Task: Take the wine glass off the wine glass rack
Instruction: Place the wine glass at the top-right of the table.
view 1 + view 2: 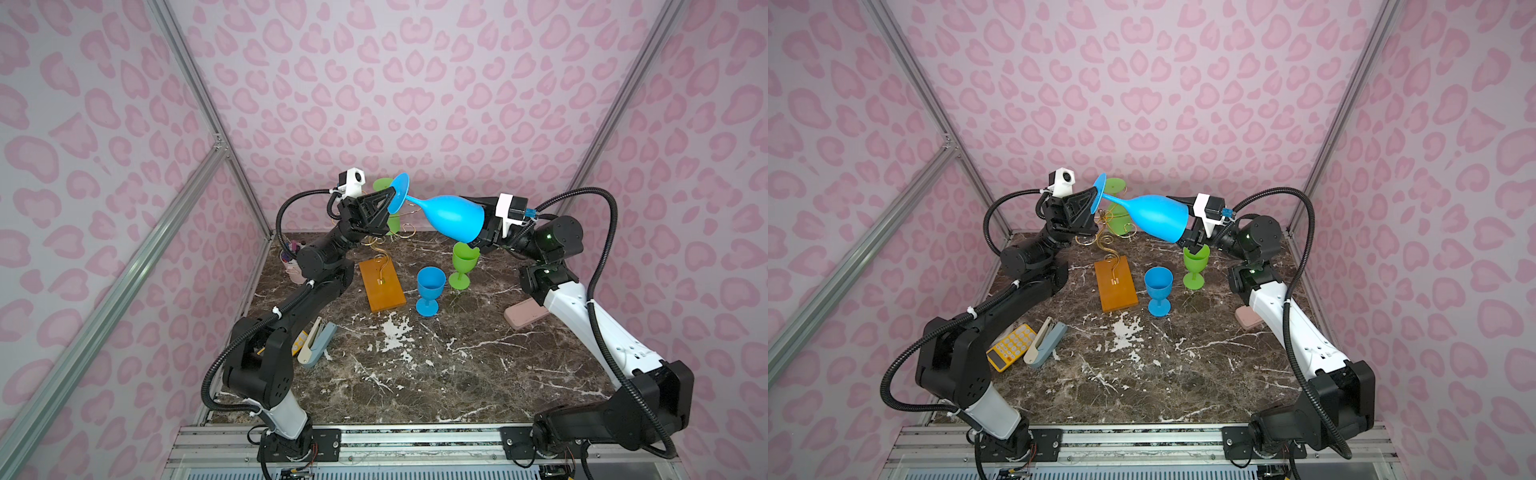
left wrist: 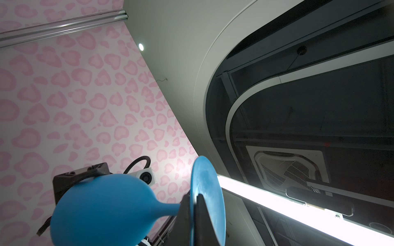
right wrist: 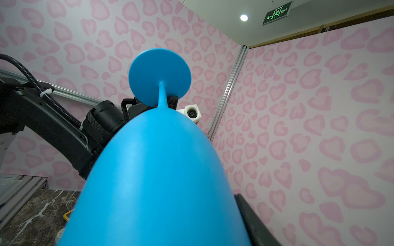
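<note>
A blue wine glass (image 1: pixel 453 216) (image 1: pixel 1156 218) lies on its side in the air between my two arms. My left gripper (image 1: pixel 390 200) (image 2: pixel 194 198) is shut on the rim of its round foot (image 2: pixel 207 191). My right gripper (image 1: pixel 484 227) (image 3: pixel 157 196) is closed round the wide end of the bowl (image 3: pixel 160 170). One finger (image 3: pixel 245 210) rests against the bowl's side and the other is hidden. The wine glass rack (image 1: pixel 382 291) (image 1: pixel 1115 286), gold wire on an orange-brown base, stands below the foot. A green glass (image 1: pixel 1117 216) hangs on it behind.
A small blue goblet (image 1: pixel 430 291) and a green goblet (image 1: pixel 463 264) stand upright right of the rack's base. A stapler (image 1: pixel 318 338) and a yellow calculator (image 1: pixel 1011 347) lie at the left. A pink case (image 1: pixel 525 316) lies under my right arm. A pen cup (image 1: pixel 291 262) stands at the back left.
</note>
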Robot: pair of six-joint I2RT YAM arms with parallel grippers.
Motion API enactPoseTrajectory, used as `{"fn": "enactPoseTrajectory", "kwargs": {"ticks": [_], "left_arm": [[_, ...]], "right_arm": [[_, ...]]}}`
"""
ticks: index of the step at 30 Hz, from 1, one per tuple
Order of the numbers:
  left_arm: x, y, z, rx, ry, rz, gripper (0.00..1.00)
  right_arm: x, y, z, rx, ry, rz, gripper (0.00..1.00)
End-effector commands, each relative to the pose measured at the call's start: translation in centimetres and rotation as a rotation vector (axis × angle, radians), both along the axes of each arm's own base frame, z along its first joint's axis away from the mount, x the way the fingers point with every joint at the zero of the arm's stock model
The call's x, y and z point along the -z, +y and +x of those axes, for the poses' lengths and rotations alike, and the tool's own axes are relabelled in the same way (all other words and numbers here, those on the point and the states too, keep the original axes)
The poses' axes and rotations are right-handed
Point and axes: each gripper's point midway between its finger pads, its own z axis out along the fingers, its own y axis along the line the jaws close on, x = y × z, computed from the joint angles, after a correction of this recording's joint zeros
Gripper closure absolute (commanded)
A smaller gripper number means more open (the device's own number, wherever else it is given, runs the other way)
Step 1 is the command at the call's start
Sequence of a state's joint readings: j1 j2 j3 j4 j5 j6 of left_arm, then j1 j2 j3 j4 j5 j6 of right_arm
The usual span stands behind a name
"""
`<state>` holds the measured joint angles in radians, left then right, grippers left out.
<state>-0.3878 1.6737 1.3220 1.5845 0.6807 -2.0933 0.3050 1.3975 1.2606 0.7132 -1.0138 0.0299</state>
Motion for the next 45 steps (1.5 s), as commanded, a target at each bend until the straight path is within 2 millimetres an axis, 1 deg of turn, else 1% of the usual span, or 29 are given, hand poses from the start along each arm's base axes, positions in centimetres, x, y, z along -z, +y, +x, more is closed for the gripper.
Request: {"fn": "enactPoseTrajectory", "kwargs": {"ticks": [1, 3, 6, 11, 17, 20, 26, 29, 30, 33, 38, 43, 45], "left_arm": [[0.6, -0.2, 0.1, 0.352, 0.345, -0.014, 0.96], [0.4, -0.2, 0.0, 0.353, 0.341, -0.012, 0.96], [0.5, -0.2, 0.1, 0.351, 0.343, -0.012, 0.96], [0.6, -0.2, 0.2, 0.352, 0.346, -0.01, 0.96], [1.2, -0.3, 0.6, 0.353, 0.365, -0.008, 0.96], [1.5, -0.3, 0.8, 0.353, 0.376, -0.007, 0.96], [1.6, -0.2, 0.7, 0.354, 0.38, -0.001, 0.96], [2.0, 0.0, 0.8, 0.348, 0.395, 0.0, 0.96], [2.0, 0.1, 0.8, 0.347, 0.397, -0.001, 0.94], [1.6, 0.4, 0.6, 0.345, 0.39, -0.007, 0.85], [0.8, 0.7, 0.0, 0.341, 0.364, -0.008, 0.74], [0.7, 1.0, -0.4, 0.336, 0.356, -0.003, 0.68], [0.5, 1.3, -0.7, 0.328, 0.344, -0.001, 0.66]], "right_arm": [[0.3, 0.3, -1.0, -0.017, -0.05, -0.039, 0.59], [0.5, 0.3, -1.0, -0.006, -0.05, -0.052, 0.66], [0.8, 0.2, -1.1, 0.01, -0.05, -0.066, 0.73], [0.8, 0.0, -1.4, 0.025, -0.06, -0.07, 0.82], [0.8, 0.1, -2.0, 0.035, -0.069, -0.081, 0.94], [0.4, 0.3, -2.5, 0.036, -0.082, -0.077, 1.0], [-0.3, 0.6, -3.0, 0.067, -0.105, -0.067, 1.0], [-0.6, 0.8, -3.2, 0.083, -0.122, -0.063, 1.0], [-0.7, 1.0, -3.3, 0.089, -0.131, -0.061, 1.0], [-0.9, 1.2, -3.3, 0.106, -0.148, -0.057, 1.0], [-1.1, 1.8, -3.0, 0.136, -0.176, -0.029, 1.0], [-1.8, 2.2, -3.3, 0.148, -0.204, 0.006, 1.0], [-2.4, 2.2, -3.3, 0.163, -0.209, 0.029, 1.0]]}}
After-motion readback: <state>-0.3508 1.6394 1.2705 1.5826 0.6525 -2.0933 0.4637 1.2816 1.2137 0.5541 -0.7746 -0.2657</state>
